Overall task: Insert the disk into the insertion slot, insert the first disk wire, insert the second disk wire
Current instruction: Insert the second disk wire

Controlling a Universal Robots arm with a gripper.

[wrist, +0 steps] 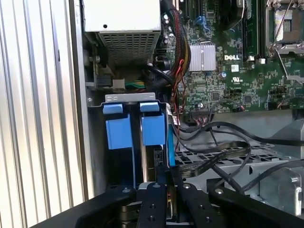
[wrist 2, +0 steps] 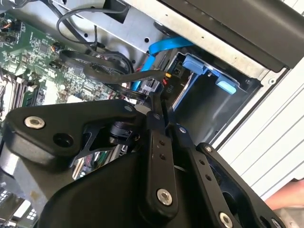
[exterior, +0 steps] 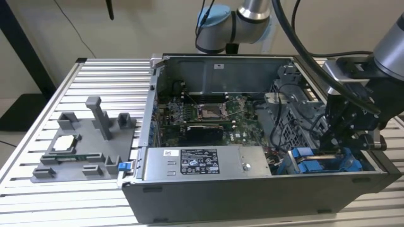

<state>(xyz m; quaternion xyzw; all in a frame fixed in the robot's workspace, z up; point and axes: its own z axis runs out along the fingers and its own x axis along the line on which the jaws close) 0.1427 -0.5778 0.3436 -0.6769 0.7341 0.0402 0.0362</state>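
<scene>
Reaching down into the open computer case point(exterior: 208, 198) at the exterior view's right end, with the gripper point(wrist 2: 159, 103) low over the insertion slot point(wrist: 130, 98) of the perforated drive cage. Pinching, so far as the second wrist view allows a judgement, the dark connector end of a flat black disk wire point(wrist 2: 111, 75) between fingers point(wrist 2: 156, 142) drawn close together; clenched on something thin rather than released. Holding that connector right at the end face of the disk point(wrist: 153, 129), seated down inside the slot in its blue frame, just beside a second blue frame point(wrist: 118, 133) in the neighbouring bay. Counting the first step as done on that evidence: no disk in the fingers, none lying loose outside the cage. Standing, by the look of it, somewhere in the wire steps. Impossible to tell whether the pinched connector is fully pressed home or only touching its port, and equally impossible to say whether this is the first wire or the second. Noting also a bright blue cable point(wrist 2: 166, 46) running down towards the same end of the disk, its plug hidden, so plugged in or not cannot be said. Leaving at least one wire insertion unconfirmed.
</scene>
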